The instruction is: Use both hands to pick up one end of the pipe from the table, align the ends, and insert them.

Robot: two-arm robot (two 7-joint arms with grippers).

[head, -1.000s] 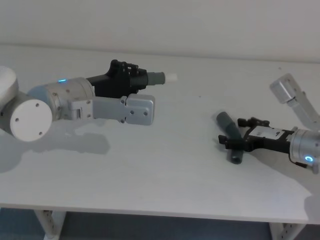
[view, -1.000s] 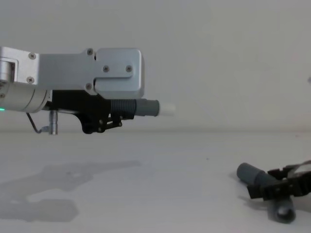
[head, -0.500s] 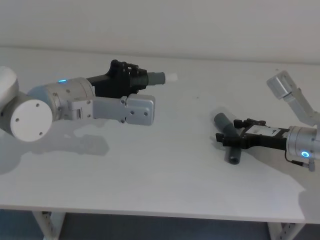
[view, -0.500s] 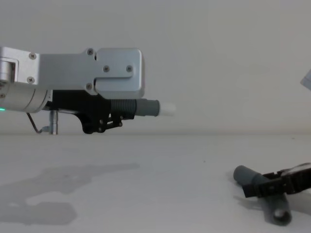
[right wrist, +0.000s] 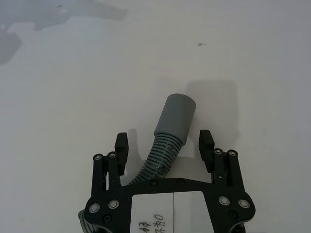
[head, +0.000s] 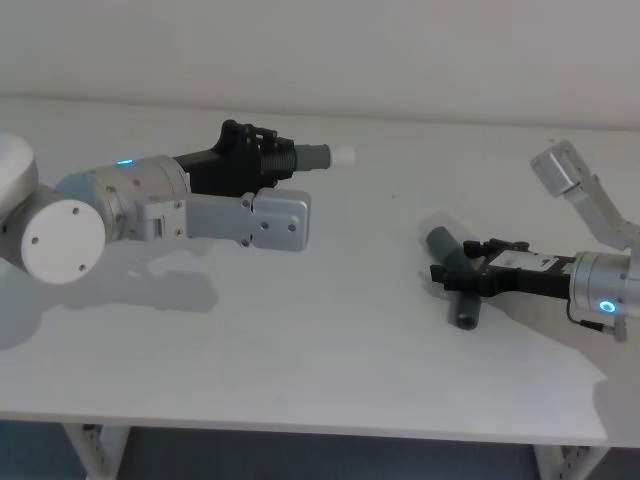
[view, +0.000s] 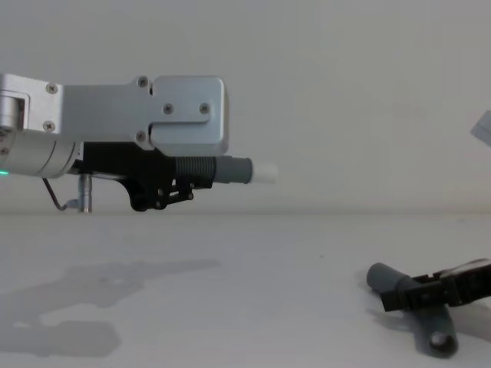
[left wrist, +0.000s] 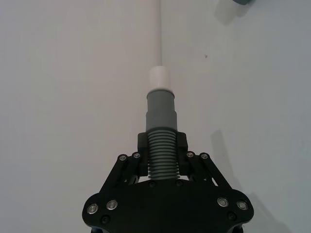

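Right claw [head: 460, 268] sat low at the right of the head view, its jaws spread and lowered astride the long hose [head: 466, 306]. One finger stood on each side of the ribbed stretch, and the right wrist view showed a gap on both sides, so nothing was gripped yet. That hose lay bent on the white table [head: 330, 340], its smooth wider cuff [right wrist: 176, 112] pointing away from the claw and toward the middle of the table. Farther back, at the upper left of the head view, the left claw [head: 266, 155] was clenched on the ribbed part of the short hose [left wrist: 160, 155]. It held the hose level and clear of the table, with the grey collar [left wrist: 161, 104] and small white tip [left wrist: 159, 77] sticking out toward the right. The two ends were well apart. As I judge it, the risk lay in the right-hand pinch. The hose ran slanted between the fingers, so closing might roll or shove it across the smooth top, or catch it crooked and leave the cuff at an angle that would miss the tip. The ribbed body would probably flex too, letting the cuff droop once lifted. A white sticker [right wrist: 155, 213] on the right claw's body carried a thin line and handwritten marks too unclear to read, and I could make out no brand name.
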